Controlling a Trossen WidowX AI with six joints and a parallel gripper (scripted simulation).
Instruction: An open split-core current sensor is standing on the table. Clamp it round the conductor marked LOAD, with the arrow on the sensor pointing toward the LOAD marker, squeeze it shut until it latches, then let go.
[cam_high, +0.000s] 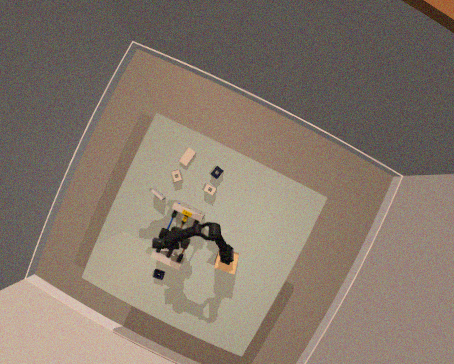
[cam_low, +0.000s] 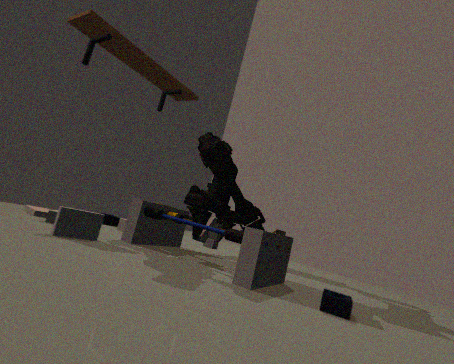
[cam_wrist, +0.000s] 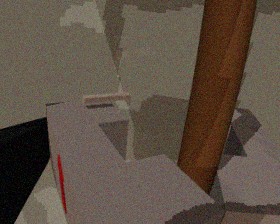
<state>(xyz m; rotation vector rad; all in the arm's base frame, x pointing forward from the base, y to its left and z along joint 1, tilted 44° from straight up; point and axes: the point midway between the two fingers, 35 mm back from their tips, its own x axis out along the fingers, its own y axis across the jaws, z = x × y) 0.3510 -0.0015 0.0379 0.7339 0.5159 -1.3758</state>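
Note:
The grey split-core sensor (cam_low: 211, 241) (cam_wrist: 95, 175) is at the brown conductor (cam_wrist: 220, 75), which runs down between its two halves in the wrist view. A thin red mark shows on its left side. Whether it is latched cannot be told. My gripper (cam_low: 208, 236) is shut on the sensor, low between the two terminal blocks; in the wrist view one black finger shows at the left edge, the other is out of sight. A yellow label (cam_high: 186, 213) (cam_low: 172, 214) sits at the upper terminal block (cam_high: 200, 216) (cam_low: 159, 232); its text and the arrow's direction are not readable.
A blue conductor (cam_high: 170, 221) (cam_low: 195, 226) runs alongside. The other terminal block (cam_high: 167, 259) (cam_low: 262, 260) has a dark block (cam_high: 159, 272) (cam_low: 336, 303) beyond it. Several small blocks, one a pale box (cam_high: 187, 157), lie past the labelled block. A wooden shelf (cam_low: 135, 55) hangs on the wall.

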